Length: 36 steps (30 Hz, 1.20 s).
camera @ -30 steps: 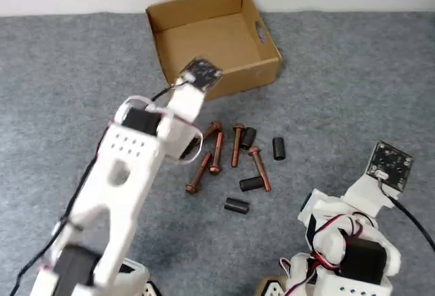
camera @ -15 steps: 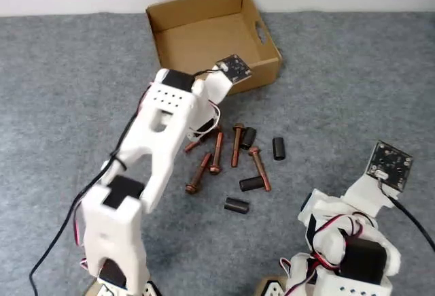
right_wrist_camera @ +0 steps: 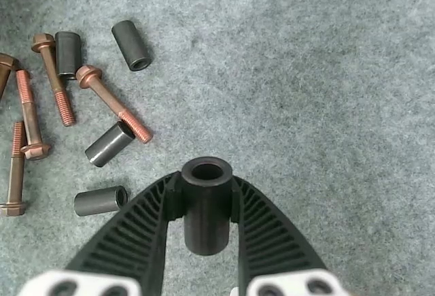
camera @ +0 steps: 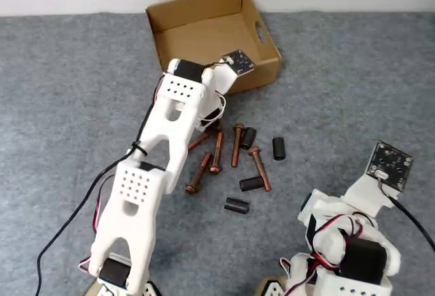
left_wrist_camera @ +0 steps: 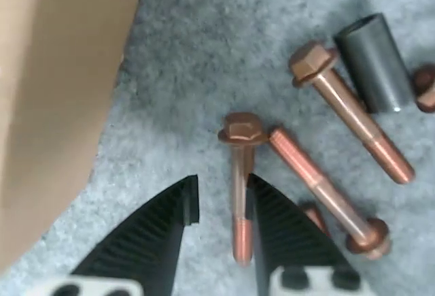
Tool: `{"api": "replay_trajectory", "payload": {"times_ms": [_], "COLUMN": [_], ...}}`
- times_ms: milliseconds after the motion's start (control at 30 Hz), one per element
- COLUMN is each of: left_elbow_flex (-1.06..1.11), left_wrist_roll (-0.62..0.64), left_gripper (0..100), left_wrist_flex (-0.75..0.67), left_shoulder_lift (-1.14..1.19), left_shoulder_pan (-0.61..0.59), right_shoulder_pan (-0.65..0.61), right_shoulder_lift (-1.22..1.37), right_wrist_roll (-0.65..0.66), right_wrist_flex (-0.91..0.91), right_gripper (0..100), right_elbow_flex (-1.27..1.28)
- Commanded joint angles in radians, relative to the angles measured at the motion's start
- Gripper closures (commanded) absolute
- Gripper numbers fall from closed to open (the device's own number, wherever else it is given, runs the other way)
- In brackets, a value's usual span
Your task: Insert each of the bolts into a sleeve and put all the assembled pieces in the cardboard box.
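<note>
Coppery metal bolts [left_wrist_camera: 353,126], matt dark sleeves [right_wrist_camera: 131,44] (fuzzy cloth table [right_wrist_camera: 340,71])

**A:** Where is the box [camera: 204,37] sitting?

**B:** It is sitting at the far side of the table [camera: 353,71].

**A:** And the bolts [camera: 238,145]?

**B:** 5 are lying in a pile just before the box's near wall. 4 sleeves [camera: 279,148] are lying among them, to their right and nearer.

**A:** Where are the grippers hanging?

**B:** The left gripper [left_wrist_camera: 217,201] is hanging over the pile's far end, beside the box wall, with 1 bolt [left_wrist_camera: 238,180] lying between its spread fingers. The right gripper [right_wrist_camera: 206,197] is hanging nearer than the pile and to its right, well apart, clamping a 5th sleeve [right_wrist_camera: 206,231] upright.
</note>
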Motion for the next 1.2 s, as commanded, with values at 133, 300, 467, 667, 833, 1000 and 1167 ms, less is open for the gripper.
{"api": "replay_trajectory", "payload": {"times_ms": [133,300,467,667,833,1000,1167], "left_elbow_flex": [-0.226,-0.225,-0.223,-0.220,-0.242,-0.242,-0.236], "left_wrist_roll": [-0.008,-0.008,-0.008,-0.005,-0.005,-0.003,0.031], "left_gripper": [87,87,87,88,93,100,100], "left_wrist_flex": [0.072,0.072,0.072,0.071,0.071,0.072,0.072], "left_shoulder_lift": [0.109,0.118,0.124,0.192,0.201,0.193,0.084], "left_shoulder_pan": [0.000,0.009,0.014,0.006,0.012,0.025,0.031], "right_shoulder_pan": [0.008,0.008,0.008,0.008,0.008,0.008,0.007], "right_shoulder_lift": [-0.002,-0.002,-0.002,-0.002,-0.002,-0.002,-0.002], "right_wrist_roll": [-0.006,-0.006,-0.006,-0.006,-0.008,-0.008,-0.008], "right_wrist_flex": [-0.018,-0.018,-0.018,-0.018,-0.018,-0.018,-0.018], "right_gripper": [99.1,99.1,99.1,99.1,99.1,99.1,99.1], "right_elbow_flex": [-0.006,-0.006,-0.006,-0.006,-0.006,-0.006,-0.005]}}
